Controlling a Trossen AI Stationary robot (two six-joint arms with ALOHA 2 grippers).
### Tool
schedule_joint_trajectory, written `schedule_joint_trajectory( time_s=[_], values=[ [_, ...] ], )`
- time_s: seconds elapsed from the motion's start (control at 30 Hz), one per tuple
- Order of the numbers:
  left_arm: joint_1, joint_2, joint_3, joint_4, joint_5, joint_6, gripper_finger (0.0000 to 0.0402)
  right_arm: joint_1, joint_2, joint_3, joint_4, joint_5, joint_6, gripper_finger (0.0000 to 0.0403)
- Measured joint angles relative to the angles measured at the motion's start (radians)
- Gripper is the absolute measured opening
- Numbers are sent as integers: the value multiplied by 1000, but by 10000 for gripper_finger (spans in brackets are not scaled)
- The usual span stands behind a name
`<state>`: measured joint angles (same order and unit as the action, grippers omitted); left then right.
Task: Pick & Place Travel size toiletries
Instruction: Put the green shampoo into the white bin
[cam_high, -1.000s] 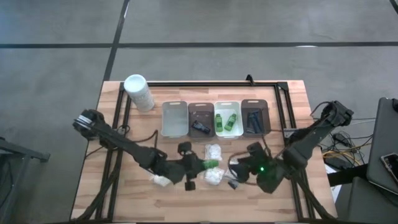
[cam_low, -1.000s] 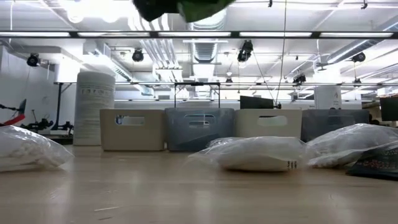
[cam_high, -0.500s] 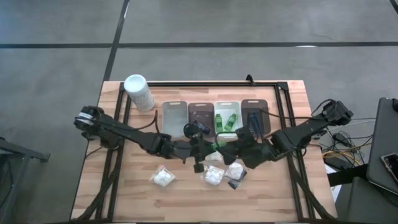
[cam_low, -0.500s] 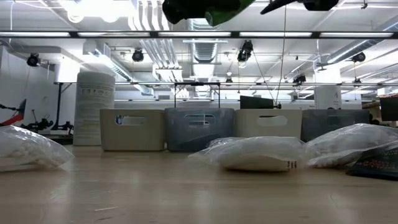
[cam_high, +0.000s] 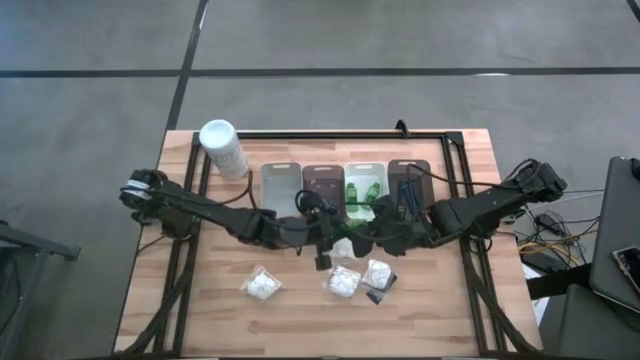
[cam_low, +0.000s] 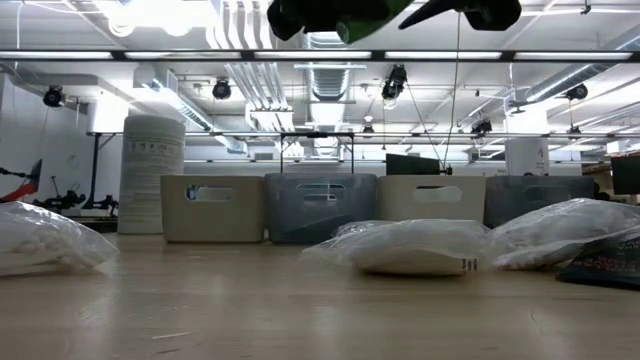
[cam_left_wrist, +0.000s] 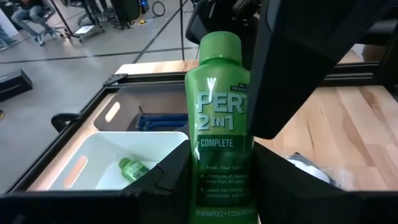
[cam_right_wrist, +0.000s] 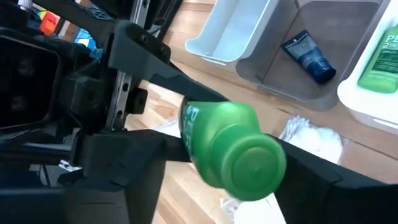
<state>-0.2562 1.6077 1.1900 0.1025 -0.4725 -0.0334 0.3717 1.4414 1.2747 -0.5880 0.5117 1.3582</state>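
Toiletries were split: a green bottle (cam_left_wrist: 219, 124) hung above the surface (cam_high: 200, 300), pinched upright in the left hand (cam_left_wrist: 217, 180) near the white tray (cam_high: 366, 189), which held at least one more. The right hand (cam_right_wrist: 249, 168) flanked its cap, apparently spread and not gripping. Four puff packets (cam_high: 343, 282) lay below.

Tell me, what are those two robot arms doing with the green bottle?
The left gripper is holding a little green bottle up in the air, above the middle of the wooden table. The right gripper has come in around the bottle's cap end, so it looks like a handover. Behind them sits a white tray with more green bottles in it, and packets of white puffs lie on the table.
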Motion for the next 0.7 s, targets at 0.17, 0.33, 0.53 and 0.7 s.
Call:
schedule_joint_trajectory(
  time_s=[0.17,0.33,0.53,0.7],
  values=[
    [2,0,0,-1,1,7,133,-4,0,-1,0,3,7,215],
    [2,0,-1,-4,17,7,133,-14,0,-2,1,3,11,181],
    [2,0,-1,-8,23,3,146,-21,-1,-5,-1,1,5,132],
    [3,3,-1,-17,26,-55,207,-28,-1,-21,-11,-8,-3,101]
  ],
)
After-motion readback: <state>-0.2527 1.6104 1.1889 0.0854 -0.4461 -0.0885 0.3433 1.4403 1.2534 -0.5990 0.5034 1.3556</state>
